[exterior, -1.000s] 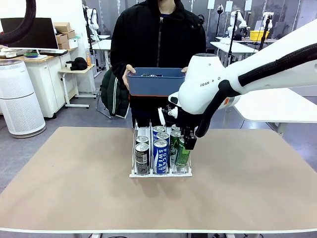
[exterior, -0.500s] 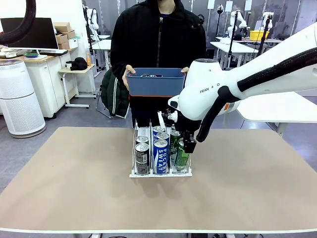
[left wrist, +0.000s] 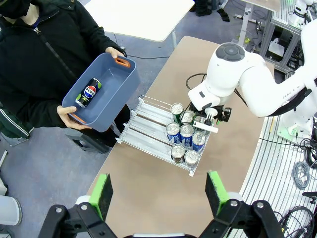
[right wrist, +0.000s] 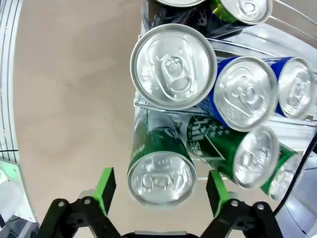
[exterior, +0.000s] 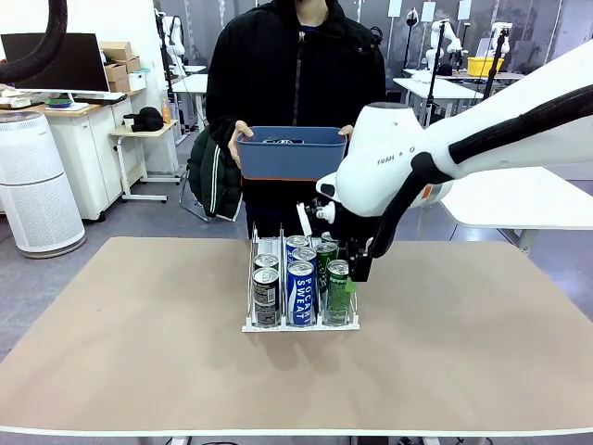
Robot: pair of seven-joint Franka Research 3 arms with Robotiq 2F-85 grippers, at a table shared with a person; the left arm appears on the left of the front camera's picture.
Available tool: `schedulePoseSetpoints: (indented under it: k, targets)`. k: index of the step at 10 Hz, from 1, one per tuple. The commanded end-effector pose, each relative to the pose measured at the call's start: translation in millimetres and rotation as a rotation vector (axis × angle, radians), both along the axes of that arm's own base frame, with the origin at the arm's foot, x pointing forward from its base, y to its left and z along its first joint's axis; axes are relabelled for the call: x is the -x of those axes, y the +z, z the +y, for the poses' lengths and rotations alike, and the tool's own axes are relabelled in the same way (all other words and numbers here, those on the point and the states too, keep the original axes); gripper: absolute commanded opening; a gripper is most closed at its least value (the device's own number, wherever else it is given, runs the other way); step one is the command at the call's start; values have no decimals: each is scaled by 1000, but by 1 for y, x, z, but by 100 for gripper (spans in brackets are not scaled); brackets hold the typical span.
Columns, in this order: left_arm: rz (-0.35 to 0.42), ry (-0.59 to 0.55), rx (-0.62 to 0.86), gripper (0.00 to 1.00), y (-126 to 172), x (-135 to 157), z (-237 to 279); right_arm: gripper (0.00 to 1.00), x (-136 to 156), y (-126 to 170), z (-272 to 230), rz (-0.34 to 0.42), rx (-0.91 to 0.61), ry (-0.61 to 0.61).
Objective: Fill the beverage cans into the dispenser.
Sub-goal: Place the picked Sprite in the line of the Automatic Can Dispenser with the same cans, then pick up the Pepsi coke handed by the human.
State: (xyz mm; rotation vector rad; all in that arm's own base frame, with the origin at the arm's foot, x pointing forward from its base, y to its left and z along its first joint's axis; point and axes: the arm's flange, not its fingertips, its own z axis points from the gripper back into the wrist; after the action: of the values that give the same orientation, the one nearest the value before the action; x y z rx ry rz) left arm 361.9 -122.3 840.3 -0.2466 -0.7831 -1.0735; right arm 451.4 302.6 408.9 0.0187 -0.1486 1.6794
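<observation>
The dispenser (exterior: 301, 324) stands mid-table with dark, blue (exterior: 299, 291) and green beverage cans in its three lanes. My right gripper (exterior: 349, 275) hangs open just over the front green can (exterior: 338, 289) in the right lane. In the right wrist view that green can (right wrist: 159, 178) stands free between the green pads (right wrist: 106, 189), with several more silver tops behind it. My left gripper (left wrist: 159, 193) is open and empty, high above the table, looking down on the dispenser (left wrist: 144, 130) and its cans (left wrist: 185, 134).
A person at the far side holds a blue bin (exterior: 290, 153) at chest height; seen from above, the bin (left wrist: 113, 74) holds one dark can (left wrist: 89, 92). The bare brown table (exterior: 139, 343) spreads on both sides of the dispenser.
My right gripper went from shut on the green can to open. The can, tilted before, now stands upright at the front of the right lane. The gripper has lifted slightly.
</observation>
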Motion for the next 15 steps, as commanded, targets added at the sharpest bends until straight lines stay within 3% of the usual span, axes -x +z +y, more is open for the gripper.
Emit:
schedulePoseSetpoints:
  k: [1,4,8,15]
  targets:
    - [5,0,9,100,0,1,0,100,2,33,-9,7,-49,-24]
    - [5,0,9,100,0,1,0,100,6,71,-17,4,-73,-75]
    - [5,0,9,100,0,1,0,100,15,94,-23,-22,-125,-134]
    - [5,0,9,100,0,1,0,100,7,94,-19,-32,-99,-100]
